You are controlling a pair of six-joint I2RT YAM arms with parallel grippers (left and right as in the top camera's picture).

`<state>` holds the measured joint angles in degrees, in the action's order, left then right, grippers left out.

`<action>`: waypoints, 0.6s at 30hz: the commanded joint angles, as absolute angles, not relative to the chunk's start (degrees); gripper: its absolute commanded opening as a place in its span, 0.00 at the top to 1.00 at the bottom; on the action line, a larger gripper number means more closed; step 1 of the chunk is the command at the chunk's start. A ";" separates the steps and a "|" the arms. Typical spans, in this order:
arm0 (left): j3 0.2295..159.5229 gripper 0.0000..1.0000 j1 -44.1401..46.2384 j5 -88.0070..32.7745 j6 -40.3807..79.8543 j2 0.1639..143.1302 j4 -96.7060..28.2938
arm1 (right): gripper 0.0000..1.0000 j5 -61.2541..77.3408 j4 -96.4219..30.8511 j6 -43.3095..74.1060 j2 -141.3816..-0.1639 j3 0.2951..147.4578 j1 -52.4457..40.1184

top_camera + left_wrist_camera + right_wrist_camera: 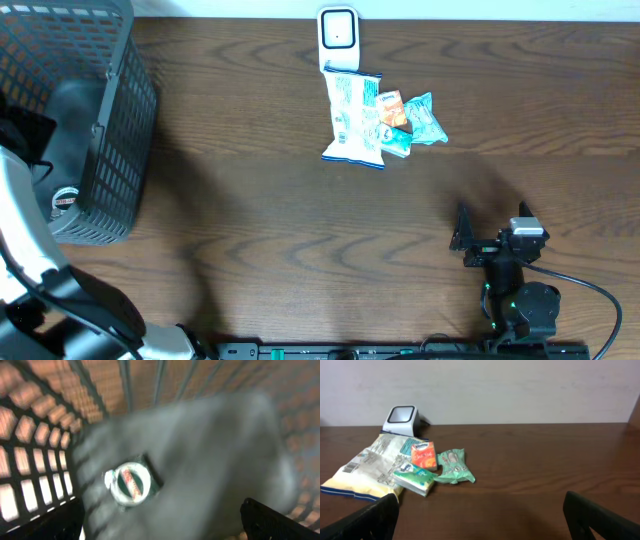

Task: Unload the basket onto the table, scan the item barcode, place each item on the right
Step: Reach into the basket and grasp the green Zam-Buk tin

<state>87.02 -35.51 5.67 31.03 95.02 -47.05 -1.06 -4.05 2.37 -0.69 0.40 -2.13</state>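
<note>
Right hand (465, 238), nearest the base, is spread wide and empty; left hand (160, 522) is just as wide, holding nothing, inside the mesh basket (120, 110) above a round tin (129, 483). Lifting that left hand carelessly could, I judge, snag the basket wall. Further off, the items to scan overlap: chip bag (355, 120), orange packet (391, 108) and teal packets (425, 120), with the bag's top edge against the scanner (338, 35). A grasp on one packet could drag its neighbours or shove the bag into the scanner and turn it. The right arm is folded low over the worktop (280, 230), aimed level past the right side of the pile. The left wrist tips downward.
</note>
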 commanded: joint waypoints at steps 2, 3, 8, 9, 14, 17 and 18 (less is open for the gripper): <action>86.87 0.02 -35.38 1.72 30.28 99.70 -50.63 | 0.01 -1.15 -4.25 2.94 -0.38 0.32 -2.35; 86.46 0.02 -35.40 1.74 31.88 100.68 -50.83 | 0.01 -1.15 -4.25 2.94 -0.38 0.32 -2.35; 85.45 0.02 -35.46 2.57 37.45 104.99 -50.70 | 0.01 -1.15 -4.25 2.94 -0.38 0.30 -2.35; 85.45 0.02 -35.46 2.55 37.43 106.04 -50.52 | 0.01 -1.15 -4.25 2.94 -0.38 0.32 -2.35; 85.45 0.02 -35.46 2.57 38.11 111.39 -49.89 | 0.01 -1.15 -4.25 2.92 -0.38 0.32 -2.35; 85.43 0.02 -35.70 2.59 40.71 113.58 -49.84 | 0.01 -1.15 -4.25 2.92 -0.38 0.32 -2.35; 85.43 0.02 -35.97 2.57 42.19 114.52 -49.67 | 0.01 -1.15 -4.25 2.94 -0.38 0.32 -2.35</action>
<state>86.08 -35.46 2.44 37.80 111.81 -49.69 -1.08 -4.03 2.37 -0.69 0.40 -2.13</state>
